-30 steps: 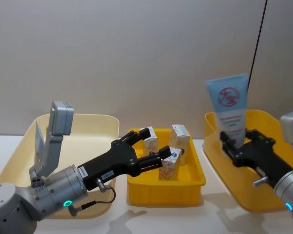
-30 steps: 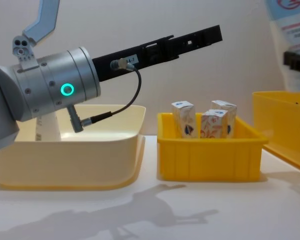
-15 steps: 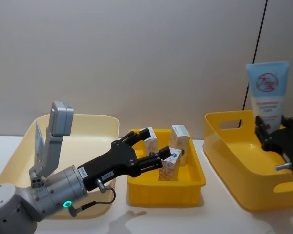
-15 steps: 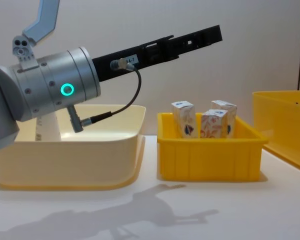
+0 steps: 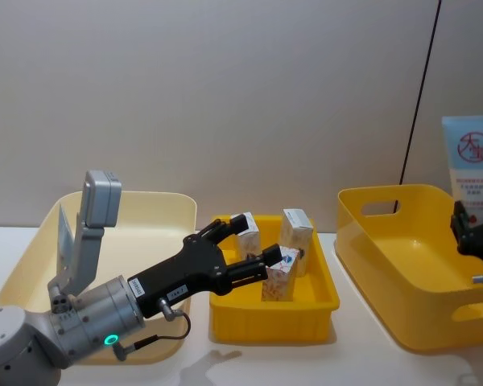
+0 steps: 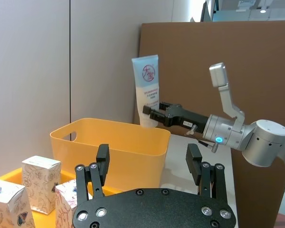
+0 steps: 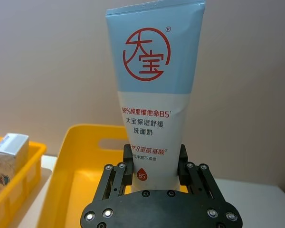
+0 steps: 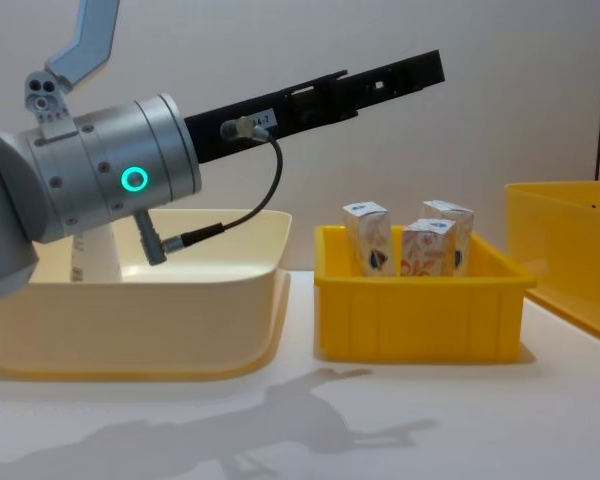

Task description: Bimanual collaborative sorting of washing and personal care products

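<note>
Over on the robot's right, the right hand (image 5: 476, 235) is clamped on the lower part of a tall pale-blue squeeze tube with a red round logo and red text (image 5: 475, 170). The tube stands upright with its flat end on top. From the right wrist view, the black fingers (image 7: 128, 164) press against both sides of the tube (image 7: 154, 85) near its white bottom half. It hangs at the right-hand end of the large yellow plastic basket with a slot handle (image 5: 386, 265), higher than the rim. I cannot tell whether it is over the basket or just past it.

The left hand (image 5: 262, 237) reaches out from the left, over the small yellow plastic bin (image 5: 274, 310) in the middle of the white tabletop (image 8: 430, 420). Its two black fingers (image 6: 102, 156) are spread wide with nothing between them.

Three small white cartons with an orange pattern and a blue-red emblem stand upright in that bin: one at the back right (image 5: 296, 227), one at the back left (image 5: 248, 235), and one in front (image 5: 280, 273). Seen from the chest, the left hand sits well above their tops. A wide cream plastic tub (image 5: 145, 201) stands just beside the small bin, on the robot's left.
</note>
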Robot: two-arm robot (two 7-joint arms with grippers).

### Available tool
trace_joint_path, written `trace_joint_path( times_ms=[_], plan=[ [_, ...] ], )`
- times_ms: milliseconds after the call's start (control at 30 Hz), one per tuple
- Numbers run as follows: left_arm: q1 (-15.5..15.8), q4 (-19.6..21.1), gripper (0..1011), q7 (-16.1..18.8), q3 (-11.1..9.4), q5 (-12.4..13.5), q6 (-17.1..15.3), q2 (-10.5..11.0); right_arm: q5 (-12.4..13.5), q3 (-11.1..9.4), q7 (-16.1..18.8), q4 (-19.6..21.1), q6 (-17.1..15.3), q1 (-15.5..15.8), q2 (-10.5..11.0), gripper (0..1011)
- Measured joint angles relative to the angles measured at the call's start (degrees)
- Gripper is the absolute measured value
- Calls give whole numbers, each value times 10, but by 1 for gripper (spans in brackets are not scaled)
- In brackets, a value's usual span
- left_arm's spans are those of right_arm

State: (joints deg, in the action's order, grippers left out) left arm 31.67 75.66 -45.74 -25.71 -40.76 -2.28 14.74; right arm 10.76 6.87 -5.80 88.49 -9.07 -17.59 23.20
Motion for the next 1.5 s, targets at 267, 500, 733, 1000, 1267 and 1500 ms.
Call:
trace_joint_path(
  times_ms=[267,500,733,1000,1267,1500],
  plan=[
    [0,0,1003,0,0,0,0,0,0,-1,-5,-17,-31,-7,-15,509],
    [0,0,1003,0,0,0,0,0,0,2,-6,-29,-44,-13,-24,510],
    [0,0,1003,0,0,0,0,0,-1,3,-6,-36,-51,-16,-30,703],
    [0,0,1003,0,0,0,0,0,-1,4,-6,-41,-56,-18,-34,936],
    [0,0,1003,0,0,0,0,0,-1,4,-6,-43,-59,-19,-36,1001],
    [0,0,1004,0,0,0,0,0,-1,4,-6,-44,-60,-20,-37,1001]
  ],
)
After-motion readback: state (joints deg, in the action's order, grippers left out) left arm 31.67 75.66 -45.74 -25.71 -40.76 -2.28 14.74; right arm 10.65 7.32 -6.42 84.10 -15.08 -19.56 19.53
